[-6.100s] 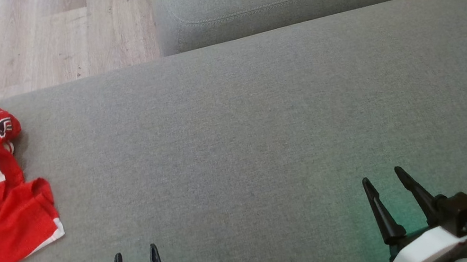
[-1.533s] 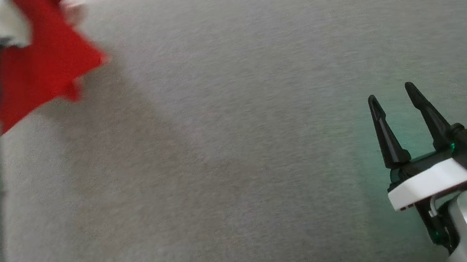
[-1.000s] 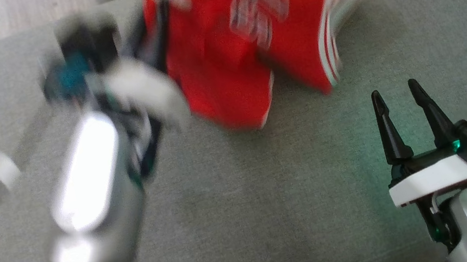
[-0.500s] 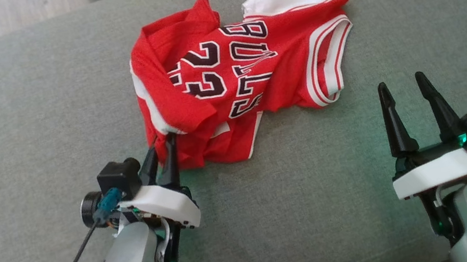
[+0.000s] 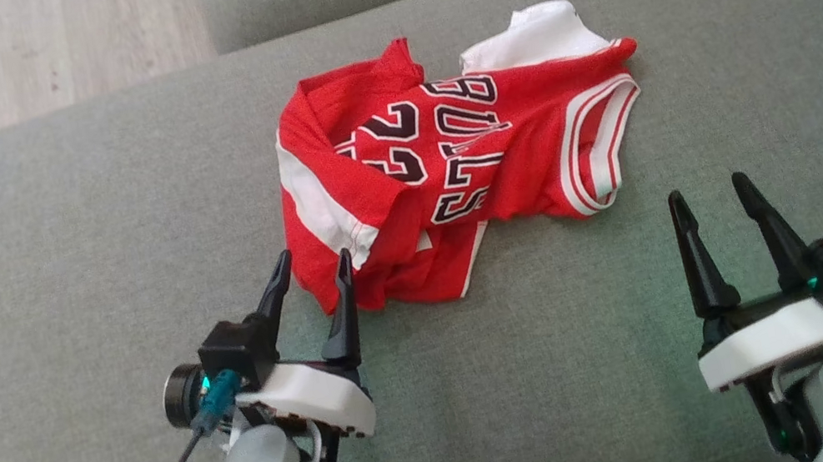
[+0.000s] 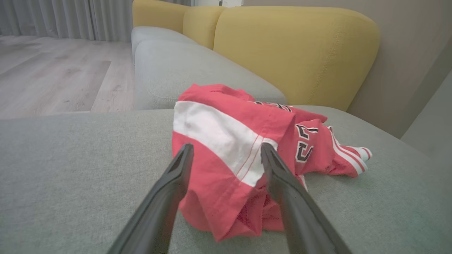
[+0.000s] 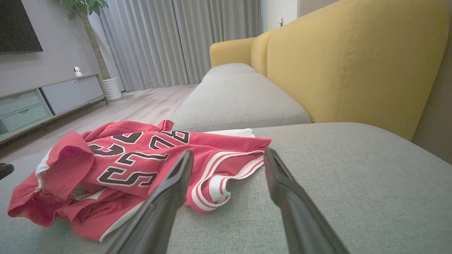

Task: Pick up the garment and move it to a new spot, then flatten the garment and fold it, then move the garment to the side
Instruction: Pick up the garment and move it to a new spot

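Jersey (image 5: 451, 165) lies crumpled, long axis left-right, just beyond the left hand (image 5: 314, 255) (open, empty). Right hand (image 5: 707, 186) open, farther off.

head: I look steeply down on the seat cushion (image 5: 41, 245) | left wrist: low, close up to the jersey (image 6: 219, 137), facing the yellow backrest (image 6: 293, 53) | right wrist: low, further back | shared: jersey

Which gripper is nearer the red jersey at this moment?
Left. The left gripper, open, straddles the jersey at its near corner; the right gripper, also open, sits apart over bare cushion to its right.
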